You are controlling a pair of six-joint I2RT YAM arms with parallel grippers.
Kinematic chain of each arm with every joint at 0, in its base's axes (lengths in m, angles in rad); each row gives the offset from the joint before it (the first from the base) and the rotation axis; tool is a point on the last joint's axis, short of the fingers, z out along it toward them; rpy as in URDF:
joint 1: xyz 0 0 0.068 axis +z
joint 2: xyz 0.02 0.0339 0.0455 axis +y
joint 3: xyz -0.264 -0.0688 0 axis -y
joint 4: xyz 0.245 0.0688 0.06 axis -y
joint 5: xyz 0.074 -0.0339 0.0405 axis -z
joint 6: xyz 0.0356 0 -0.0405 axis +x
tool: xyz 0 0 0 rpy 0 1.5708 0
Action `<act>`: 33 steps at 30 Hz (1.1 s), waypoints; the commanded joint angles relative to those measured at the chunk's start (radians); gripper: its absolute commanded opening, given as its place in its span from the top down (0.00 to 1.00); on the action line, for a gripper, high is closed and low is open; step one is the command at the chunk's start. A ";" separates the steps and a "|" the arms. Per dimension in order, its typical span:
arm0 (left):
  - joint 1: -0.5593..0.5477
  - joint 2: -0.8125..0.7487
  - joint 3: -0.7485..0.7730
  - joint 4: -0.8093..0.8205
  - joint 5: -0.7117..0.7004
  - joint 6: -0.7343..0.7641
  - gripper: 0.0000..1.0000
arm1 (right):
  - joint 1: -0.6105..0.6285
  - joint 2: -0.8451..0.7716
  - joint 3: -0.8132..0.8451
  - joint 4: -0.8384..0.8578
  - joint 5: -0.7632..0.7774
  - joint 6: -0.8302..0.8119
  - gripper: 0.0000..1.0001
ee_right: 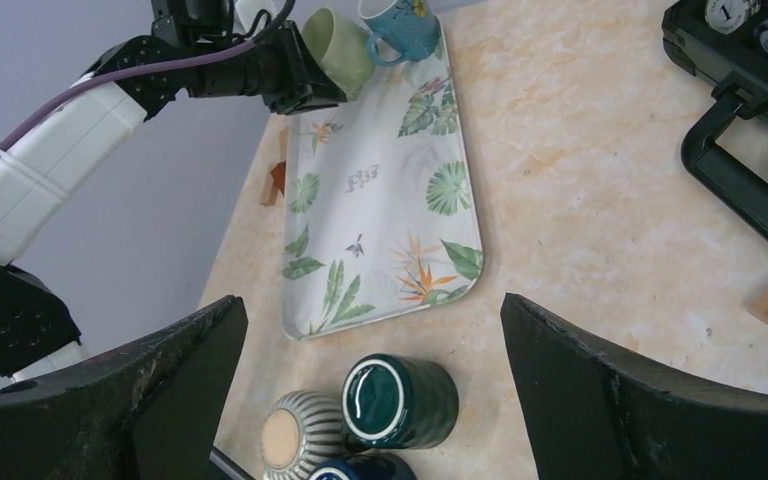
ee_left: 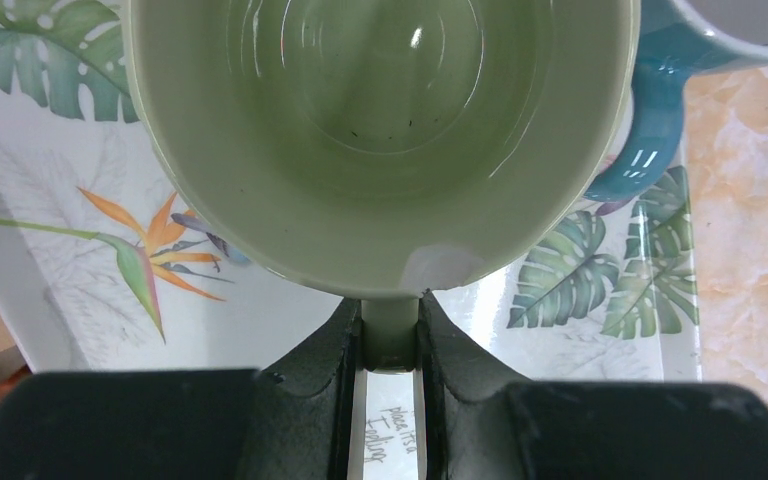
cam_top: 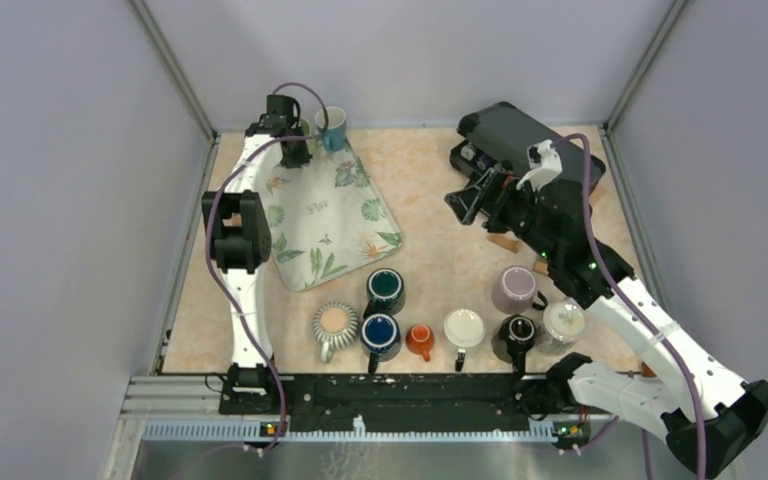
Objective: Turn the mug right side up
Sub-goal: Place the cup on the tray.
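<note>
The left gripper (ee_left: 392, 338) holds the pale green mug (ee_left: 380, 130) tilted over the far end of the leaf-printed tray (cam_top: 330, 215). Its fingers pinch what looks like the mug's thin handle. The right gripper (ee_right: 372, 310) hangs empty, fingers spread wide. A blue mug (ee_left: 660, 110) stands just beside the green one. With so narrow a pinch, the green mug could swing or slip while turning and strike the blue mug.

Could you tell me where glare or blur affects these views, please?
Left wrist: bright glints inside the green mug, a pale patch on its near rim, sheen on the tray. Right wrist: fingers of the right gripper loom dark and soft; the table beyond is sharp. Top external: even light, faint shadows.
</note>
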 commanded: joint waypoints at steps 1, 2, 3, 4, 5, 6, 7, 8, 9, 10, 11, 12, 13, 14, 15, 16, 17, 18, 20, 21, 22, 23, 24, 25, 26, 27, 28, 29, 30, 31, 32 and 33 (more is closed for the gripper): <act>0.000 -0.014 0.071 0.067 -0.020 0.016 1.00 | 0.007 -0.025 -0.001 0.009 0.006 -0.010 0.01; 0.000 -0.012 0.071 0.070 -0.019 0.017 1.00 | 0.007 -0.023 -0.001 0.010 0.004 -0.009 0.01; 0.000 -0.009 0.071 0.071 -0.018 0.017 1.00 | 0.007 -0.023 -0.001 0.012 0.001 -0.009 0.01; 0.000 -0.007 0.073 0.072 -0.020 0.016 0.98 | 0.007 -0.021 -0.002 0.013 -0.003 -0.007 0.01; 0.000 -0.003 0.074 0.073 -0.021 0.015 0.98 | 0.007 -0.021 -0.002 0.015 -0.006 -0.007 0.01; 0.001 -0.001 0.074 0.079 -0.021 0.015 0.97 | 0.007 -0.021 -0.004 0.016 -0.007 -0.007 0.01; 0.000 0.001 0.075 0.082 -0.019 0.015 0.96 | 0.007 -0.020 -0.006 0.017 -0.008 -0.005 0.01; 0.000 0.006 0.078 0.082 -0.017 0.015 0.96 | 0.006 -0.020 -0.007 0.017 -0.008 -0.006 0.01; 0.000 0.011 0.084 0.082 -0.014 0.015 0.95 | 0.006 -0.019 -0.008 0.017 -0.007 -0.006 0.01; 0.001 0.016 0.089 0.080 -0.010 0.014 0.94 | 0.006 -0.020 -0.009 0.018 -0.007 -0.006 0.01; 0.000 0.021 0.093 0.078 -0.007 0.013 0.93 | 0.007 -0.020 -0.009 0.019 -0.009 -0.006 0.01; 0.000 0.027 0.098 0.076 -0.006 0.011 0.92 | 0.007 -0.020 -0.009 0.019 -0.007 -0.006 0.01; 0.001 0.033 0.101 0.074 -0.007 0.009 0.92 | 0.007 -0.020 -0.009 0.020 -0.007 -0.006 0.01; 0.000 0.037 0.106 0.073 -0.005 0.008 0.91 | 0.007 -0.020 -0.010 0.020 -0.008 -0.006 0.01; 0.000 0.041 0.110 0.074 -0.004 0.008 0.91 | 0.007 -0.020 -0.010 0.020 -0.009 -0.006 0.01; -0.001 0.046 0.114 0.075 -0.004 0.006 0.91 | 0.006 -0.019 -0.011 0.020 -0.009 -0.006 0.01; 0.000 0.049 0.122 0.073 -0.003 0.005 0.90 | 0.006 -0.019 -0.010 0.020 -0.008 -0.007 0.01; 0.000 0.053 0.129 0.072 -0.001 0.004 0.89 | 0.007 -0.018 -0.010 0.018 -0.008 -0.007 0.01; 0.000 0.060 0.138 0.076 0.004 0.002 0.88 | 0.007 -0.018 -0.010 0.019 -0.008 -0.007 0.01; -0.001 0.063 0.145 0.074 0.000 0.000 0.88 | 0.006 -0.017 -0.011 0.020 -0.008 -0.007 0.01; 0.000 0.066 0.153 0.071 0.000 0.000 0.87 | 0.007 -0.017 -0.010 0.020 -0.008 -0.008 0.01; 0.000 0.071 0.160 0.070 0.004 0.000 0.86 | 0.006 -0.016 -0.009 0.021 -0.009 -0.009 0.01; 0.000 0.074 0.163 0.071 0.007 -0.001 0.84 | 0.007 -0.014 -0.009 0.021 -0.009 -0.009 0.01; 0.000 0.077 0.166 0.070 0.008 -0.002 0.82 | 0.007 -0.014 -0.009 0.023 -0.009 -0.009 0.01; 0.000 0.079 0.168 0.071 0.009 -0.003 0.81 | 0.007 -0.012 -0.010 0.024 -0.010 -0.009 0.01; 0.000 0.079 0.169 0.071 0.010 -0.003 0.79 | 0.007 -0.011 -0.009 0.024 -0.012 -0.009 0.01; 0.000 0.080 0.170 0.071 0.010 -0.004 0.78 | 0.007 -0.009 -0.009 0.024 -0.013 -0.009 0.01; -0.001 0.081 0.170 0.074 0.011 -0.006 0.76 | 0.007 -0.008 -0.008 0.024 -0.015 -0.008 0.01; 0.000 0.081 0.170 0.075 0.012 -0.007 0.73 | 0.007 -0.007 -0.007 0.024 -0.017 -0.009 0.01; 0.000 0.082 0.170 0.076 0.012 -0.008 0.71 | 0.006 -0.006 -0.007 0.025 -0.018 -0.009 0.01; 0.000 0.082 0.172 0.077 0.012 -0.009 0.70 | 0.007 -0.005 -0.006 0.025 -0.020 -0.010 0.01; 0.000 0.084 0.173 0.079 0.012 -0.009 0.69 | 0.006 -0.004 -0.004 0.023 -0.020 -0.010 0.01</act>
